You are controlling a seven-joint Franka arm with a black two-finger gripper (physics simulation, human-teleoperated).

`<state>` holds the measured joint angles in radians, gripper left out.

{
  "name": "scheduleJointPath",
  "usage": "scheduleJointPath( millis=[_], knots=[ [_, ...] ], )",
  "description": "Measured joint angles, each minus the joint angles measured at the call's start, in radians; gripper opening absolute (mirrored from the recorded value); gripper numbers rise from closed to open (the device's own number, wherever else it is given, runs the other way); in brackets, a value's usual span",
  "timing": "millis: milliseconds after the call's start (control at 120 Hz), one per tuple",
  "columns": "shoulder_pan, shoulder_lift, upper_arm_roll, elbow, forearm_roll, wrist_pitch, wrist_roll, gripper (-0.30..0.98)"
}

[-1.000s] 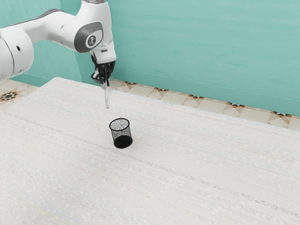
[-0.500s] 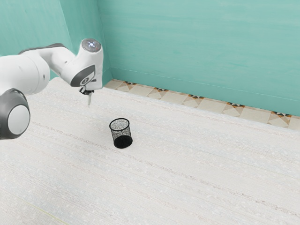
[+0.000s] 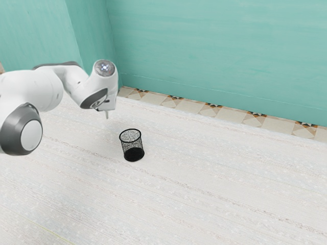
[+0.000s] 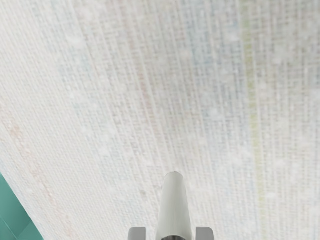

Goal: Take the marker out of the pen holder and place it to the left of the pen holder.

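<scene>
1. Exterior view: note white arm [image 3: 38, 89] reaching in from the exterior view's left, bent down over the counter [image 3: 204, 178].
2. Find pincer [image 3: 107, 108] above the counter's far part, mostly hidden beneath the arm's end.
3. Find marker [image 3: 107, 116] pointing downward from the pincer, slim and pale. Locate it outside the holder [image 3: 132, 144], near it, toward the exterior view's left and farther back. Cannot confirm contact with the counter.
4. Record holder as black mesh, round, open-topped, upright on the counter.
5. Log teal wall [image 3: 204, 51] and patterned tile floor [image 3: 186, 105] past the counter's far edge.
6. Wrist view: find pincer [image 4: 173, 234] pinching the marker, with one grey fingertip on each side.
7. Note rounded, pale marker end projecting past the fingertips.
8. Observe counter as woven-looking, with faint reddish and yellow-green stripes.
</scene>
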<state>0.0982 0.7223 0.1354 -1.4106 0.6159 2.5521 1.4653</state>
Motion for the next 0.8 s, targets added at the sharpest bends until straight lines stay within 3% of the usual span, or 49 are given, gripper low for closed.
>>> scheduleJointPath(
  millis=[183,392,583,617,717,800],
  knots=[
    [0.000,0.011,0.000,0.000,0.001,0.013,-0.004,-0.10],
    [-0.001,0.014,0.014,-0.001,-0.001,0.001,-0.014,0.35],
    [-0.003,-0.003,0.012,-0.017,-0.007,-0.005,-0.021,0.55],
    [-0.009,-0.075,-0.019,-0.083,-0.049,-0.022,-0.025,0.57],
    [-0.078,-0.477,-0.123,-0.193,-0.327,-0.345,-0.083,0.61],
    [-0.110,-0.664,-0.161,-0.202,-0.452,-0.584,-0.137,0.64]
  ],
)
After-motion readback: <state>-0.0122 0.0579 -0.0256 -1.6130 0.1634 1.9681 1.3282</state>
